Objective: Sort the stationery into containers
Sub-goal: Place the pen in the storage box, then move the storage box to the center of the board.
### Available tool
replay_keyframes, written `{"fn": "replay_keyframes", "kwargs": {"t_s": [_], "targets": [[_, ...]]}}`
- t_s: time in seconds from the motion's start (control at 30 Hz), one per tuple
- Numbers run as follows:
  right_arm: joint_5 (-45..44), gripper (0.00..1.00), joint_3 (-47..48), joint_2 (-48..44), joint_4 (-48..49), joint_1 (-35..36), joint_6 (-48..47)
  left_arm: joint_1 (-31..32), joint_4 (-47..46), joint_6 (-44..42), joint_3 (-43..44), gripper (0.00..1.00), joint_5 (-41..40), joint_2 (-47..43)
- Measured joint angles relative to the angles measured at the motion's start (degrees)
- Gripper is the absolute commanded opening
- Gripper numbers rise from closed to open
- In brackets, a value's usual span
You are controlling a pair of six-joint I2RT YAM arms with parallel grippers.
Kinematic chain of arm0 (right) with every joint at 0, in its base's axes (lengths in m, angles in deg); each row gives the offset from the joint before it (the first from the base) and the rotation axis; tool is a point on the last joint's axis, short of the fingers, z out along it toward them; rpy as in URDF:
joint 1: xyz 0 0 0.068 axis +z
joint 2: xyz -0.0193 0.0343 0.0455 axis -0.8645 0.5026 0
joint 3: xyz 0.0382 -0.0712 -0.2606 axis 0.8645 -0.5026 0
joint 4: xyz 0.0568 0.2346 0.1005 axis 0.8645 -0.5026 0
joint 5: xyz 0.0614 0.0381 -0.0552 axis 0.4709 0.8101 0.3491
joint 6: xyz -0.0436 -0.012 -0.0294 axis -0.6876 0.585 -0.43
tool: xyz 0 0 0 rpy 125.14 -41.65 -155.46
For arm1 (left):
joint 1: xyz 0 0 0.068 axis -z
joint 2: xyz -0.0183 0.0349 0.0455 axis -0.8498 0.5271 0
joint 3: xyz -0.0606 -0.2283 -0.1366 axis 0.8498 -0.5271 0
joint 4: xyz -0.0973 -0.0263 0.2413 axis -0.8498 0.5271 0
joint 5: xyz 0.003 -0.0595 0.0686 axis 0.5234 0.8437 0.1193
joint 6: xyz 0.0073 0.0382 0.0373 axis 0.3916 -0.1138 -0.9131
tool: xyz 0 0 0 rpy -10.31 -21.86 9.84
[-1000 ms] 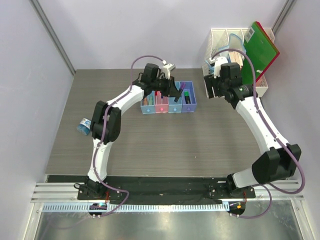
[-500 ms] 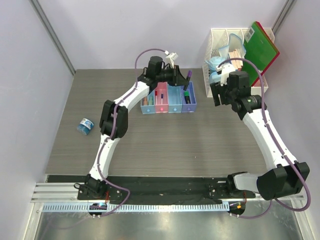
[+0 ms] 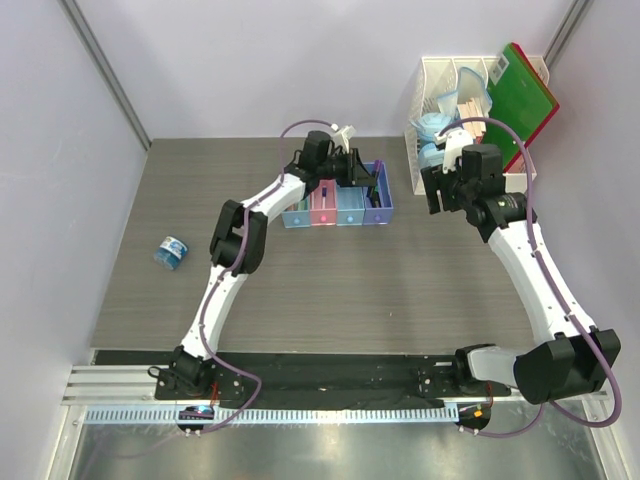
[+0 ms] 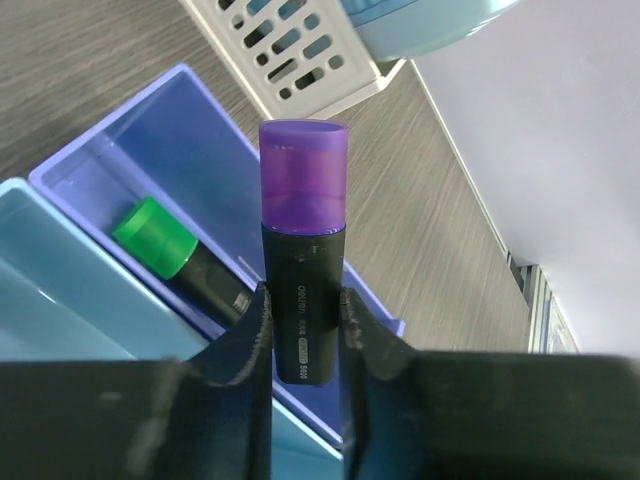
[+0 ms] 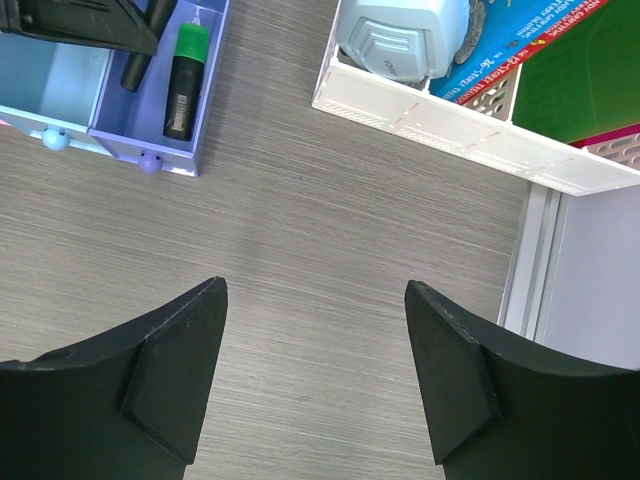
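My left gripper point(image 4: 303, 320) is shut on a black marker with a purple cap point(image 4: 303, 240), which stands upright over the purple bin point(image 4: 180, 130) at the right end of the containers point(image 3: 337, 208). A black marker with a green cap point(image 4: 175, 250) lies inside that purple bin and also shows as the green marker point(image 5: 185, 75) in the right wrist view. My right gripper point(image 5: 315, 300) hangs open over bare table, right of the bins, with nothing between its fingers. A blue tape roll point(image 3: 170, 250) lies alone on the table at the far left.
A white slotted rack point(image 3: 470, 100) stands at the back right holding a green folder point(image 3: 525, 95), books and a pale blue object. Its corner, the rack point(image 5: 450, 120), is close ahead of my right gripper. A light blue bin point(image 4: 60, 290) adjoins the purple one.
My left gripper carried the purple-capped marker rightward along the bins to the purple bin. The right arm drew back to the front and slightly right, away from the rack, then stayed put.
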Motion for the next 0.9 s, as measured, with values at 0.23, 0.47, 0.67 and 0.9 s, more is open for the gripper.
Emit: {"fn": "replay_keyframes", "kwargs": {"t_s": [0.23, 0.47, 0.67, 0.9], "targets": [[1.36, 0.77, 0.00, -0.02, 0.00, -0.04, 0.22, 0.00, -0.63, 0.83, 0.20, 0.46, 0.26, 0.70], [2.16, 0.77, -0.52, -0.04, 0.13, -0.04, 0.57, -0.04, -0.98, 1.27, 0.44, 0.48, 0.28, 0.70], [3.04, 0.76, -0.96, 0.55, 0.13, -0.04, 1.77, -1.05, -0.35, 1.25, 0.79, 0.45, 0.76, 0.13], [5.84, 0.72, 2.10, 9.68, 0.50, -0.04, 5.05, -5.46, 10.47, -7.98, -5.05, 0.40, -1.25, -12.15]]}}
